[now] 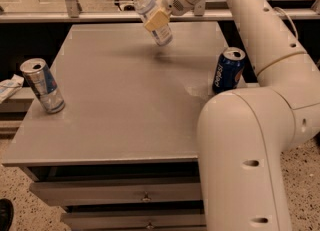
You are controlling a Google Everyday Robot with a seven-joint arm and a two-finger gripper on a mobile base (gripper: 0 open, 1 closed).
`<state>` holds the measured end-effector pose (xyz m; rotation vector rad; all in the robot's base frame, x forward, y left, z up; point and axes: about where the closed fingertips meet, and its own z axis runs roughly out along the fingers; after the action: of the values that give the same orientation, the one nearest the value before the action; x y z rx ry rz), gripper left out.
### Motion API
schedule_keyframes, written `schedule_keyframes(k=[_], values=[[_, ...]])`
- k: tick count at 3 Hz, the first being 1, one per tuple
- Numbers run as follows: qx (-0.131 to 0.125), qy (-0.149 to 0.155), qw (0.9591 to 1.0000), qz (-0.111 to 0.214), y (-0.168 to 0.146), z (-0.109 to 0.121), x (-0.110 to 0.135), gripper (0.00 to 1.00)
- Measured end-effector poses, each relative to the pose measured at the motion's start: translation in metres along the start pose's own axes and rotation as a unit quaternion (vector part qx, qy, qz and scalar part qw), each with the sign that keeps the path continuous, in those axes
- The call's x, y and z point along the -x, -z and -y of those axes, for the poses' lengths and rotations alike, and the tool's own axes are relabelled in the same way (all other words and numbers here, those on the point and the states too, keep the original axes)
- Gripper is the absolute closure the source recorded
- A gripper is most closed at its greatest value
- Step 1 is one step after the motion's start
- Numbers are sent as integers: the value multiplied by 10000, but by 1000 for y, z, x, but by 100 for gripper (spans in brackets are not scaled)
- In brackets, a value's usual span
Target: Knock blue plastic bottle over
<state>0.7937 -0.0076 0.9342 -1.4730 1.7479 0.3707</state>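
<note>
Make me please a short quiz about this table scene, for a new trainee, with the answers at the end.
1. True or false: the blue plastic bottle stands upright on the table.
2. How many cans stand on the table? A) one B) two C) three
3. Fill in: the gripper is above the table's ___ edge, closed on the bottle.

Key
1. False: the bottle is tilted, with its cap toward the upper left of the camera view.
2. B: the silver-blue can near the left edge and the Pepsi can near the right edge.
3. far
</note>
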Motion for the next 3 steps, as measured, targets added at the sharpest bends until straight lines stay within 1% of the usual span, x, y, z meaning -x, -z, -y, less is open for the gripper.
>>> schedule_keyframes(k=[1,2,3], values=[[584,497,9921,-991,-4,-28,-25,100],[1241,1073,9622,-2175,2,-55,-54,100],[1429,1445,9444,-2585,2,-60,-60,100]])
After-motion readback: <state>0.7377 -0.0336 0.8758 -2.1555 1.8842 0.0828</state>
